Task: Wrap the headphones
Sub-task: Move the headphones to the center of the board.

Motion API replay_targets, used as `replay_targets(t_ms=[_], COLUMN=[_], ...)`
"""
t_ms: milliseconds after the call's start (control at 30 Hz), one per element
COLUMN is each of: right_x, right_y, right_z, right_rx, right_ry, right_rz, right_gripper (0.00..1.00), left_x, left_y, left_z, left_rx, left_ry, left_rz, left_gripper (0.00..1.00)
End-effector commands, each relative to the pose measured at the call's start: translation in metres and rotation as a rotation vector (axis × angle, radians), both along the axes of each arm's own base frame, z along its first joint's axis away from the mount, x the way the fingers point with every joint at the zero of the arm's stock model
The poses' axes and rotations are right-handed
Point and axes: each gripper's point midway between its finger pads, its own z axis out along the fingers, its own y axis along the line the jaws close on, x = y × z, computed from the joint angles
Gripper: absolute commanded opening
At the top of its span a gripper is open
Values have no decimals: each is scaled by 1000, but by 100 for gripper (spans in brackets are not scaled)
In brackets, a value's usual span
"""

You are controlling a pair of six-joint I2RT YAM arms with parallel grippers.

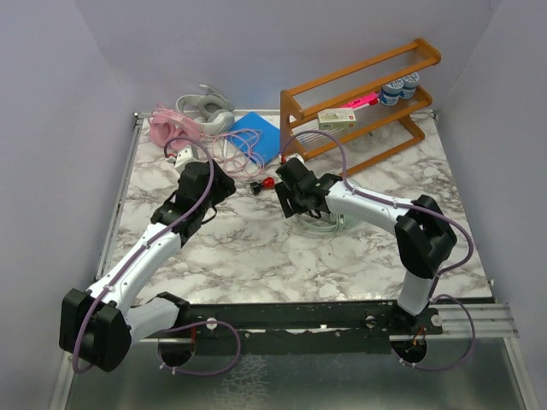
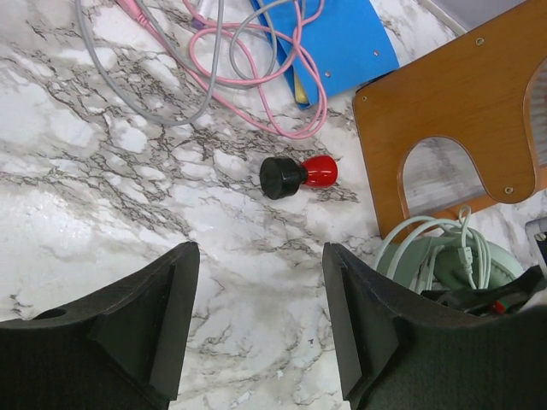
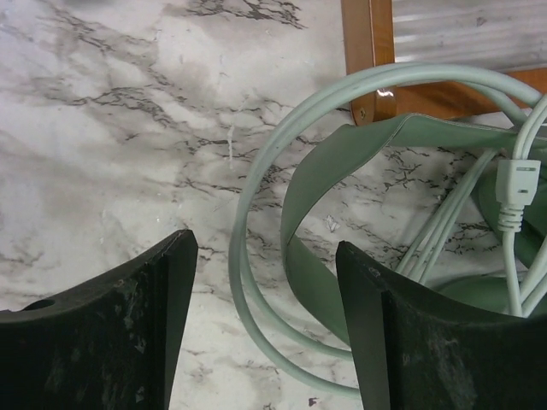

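The mint green headphones lie on the marble under my right arm, their cable coiled on top. In the right wrist view, the green headband and two loops of mint cable pass between the fingers of my right gripper. It is open and low over them, gripping nothing. My left gripper is open over bare marble, left of the mint headphones. The pink headphones and the silver-grey headphones sit at the back left. Their pink cable and grey cable trail loose.
A small red-and-black object lies between the two grippers. A blue flat case sits under the loose cables. The wooden rack with small items stands at the back right, and its side panel is close to the mint headset.
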Motion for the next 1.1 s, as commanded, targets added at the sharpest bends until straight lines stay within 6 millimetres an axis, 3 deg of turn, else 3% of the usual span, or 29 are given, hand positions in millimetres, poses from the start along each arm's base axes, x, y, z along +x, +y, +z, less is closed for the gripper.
replay_targets(t_ms=[0, 133, 367, 567, 1067], right_x=[12, 11, 5, 2, -10], right_y=[-5, -5, -7, -18, -89], right_z=[-3, -16, -28, -36, -21], right_rx=[-46, -66, -73, -112, -184], right_ry=[-33, -13, 11, 7, -37], right_rz=[-84, -80, -66, -85, -214], right_gripper=[70, 54, 43, 26, 20], left_x=[-6, -5, -5, -5, -4], left_y=[4, 4, 2, 1, -8], left_z=[-5, -7, -11, -13, -16], left_rx=[1, -1, -12, -11, -42], left_ry=[21, 24, 30, 35, 43], left_rz=[-21, -24, -34, -39, -66], left_gripper=[64, 64, 64, 64, 64])
